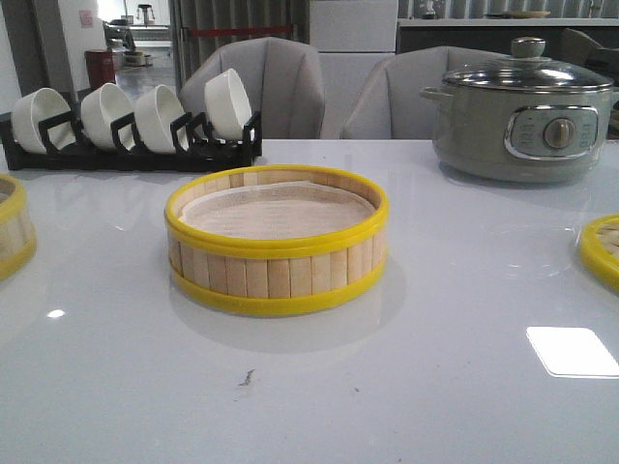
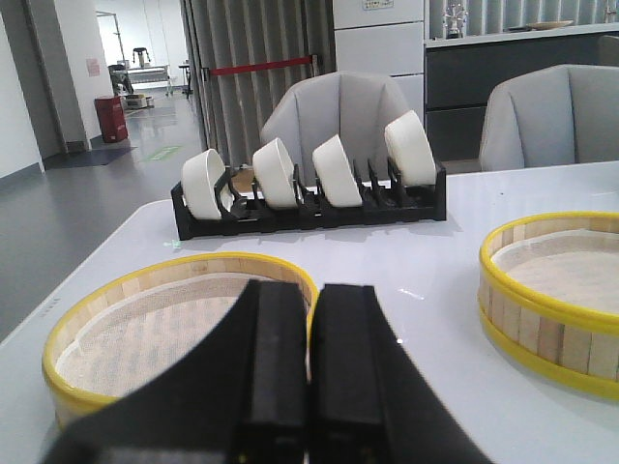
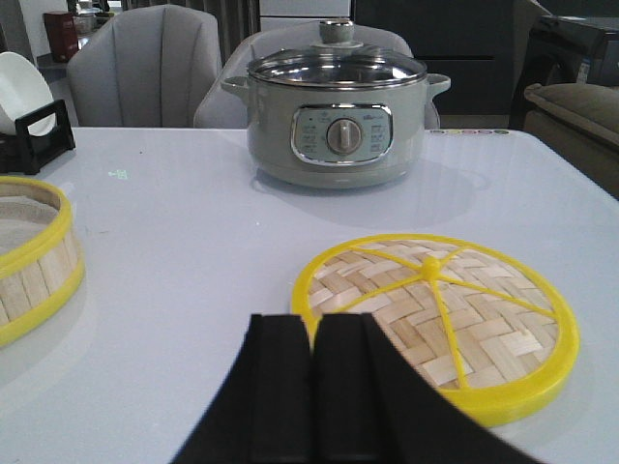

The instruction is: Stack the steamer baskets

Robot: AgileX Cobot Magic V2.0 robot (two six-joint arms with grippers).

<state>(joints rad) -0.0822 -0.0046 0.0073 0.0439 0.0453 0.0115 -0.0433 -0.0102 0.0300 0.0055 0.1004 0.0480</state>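
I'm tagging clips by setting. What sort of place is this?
Probably a dining table set up in a showroom or lab: a white table with grey chairs, a bowl rack, an electric pot, and an open corridor behind.

Closed right claw (image 3: 311,387), woven lid (image 3: 435,324) beside, grey pot (image 3: 337,121) behind

Left basket (image 1: 12,227) & lid (image 1: 602,246) cut by front view edges; pot (image 1: 522,116) right edge cropped.
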